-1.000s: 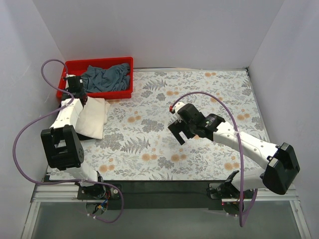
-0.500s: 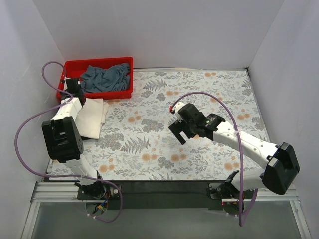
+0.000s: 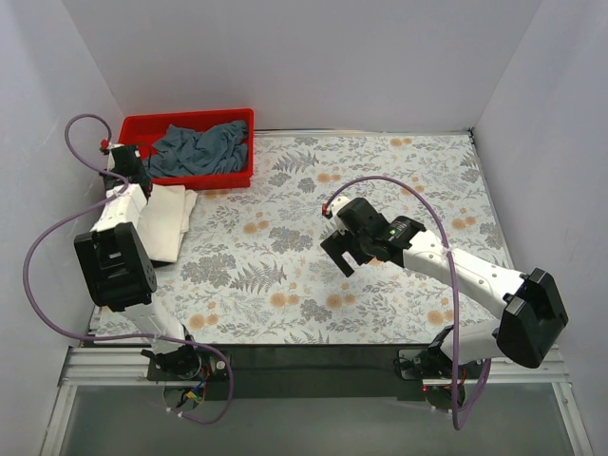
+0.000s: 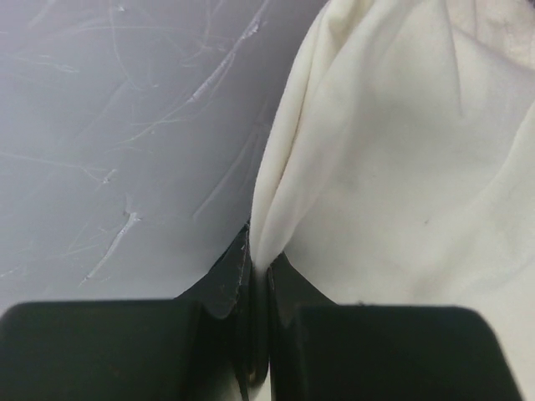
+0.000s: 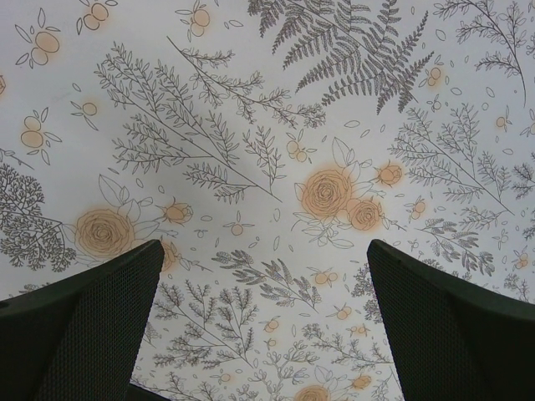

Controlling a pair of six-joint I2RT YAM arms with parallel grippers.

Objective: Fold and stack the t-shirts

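Note:
The folded cream-white t-shirt [image 3: 163, 220] lies at the table's far left edge, in front of the bin. My left gripper [image 3: 126, 172] is shut on a fold of its edge [image 4: 276, 209], right next to the left wall. The slate grey-blue t-shirt [image 3: 201, 147] lies crumpled in the red bin. The black t-shirt lies under the cream-white one, with only an edge showing. My right gripper [image 3: 340, 254] is open and empty, hovering over the bare tablecloth [image 5: 276, 200] near the table's middle.
The red plastic bin [image 3: 184, 179] stands at the back left corner. The grey left wall [image 4: 125, 125] is close beside my left gripper. The floral tablecloth [image 3: 380, 171] covers the table between the white side walls.
My left gripper has pulled the cream-white t-shirt further left and back toward the wall; the shirt has slid with it. The right arm has barely moved.

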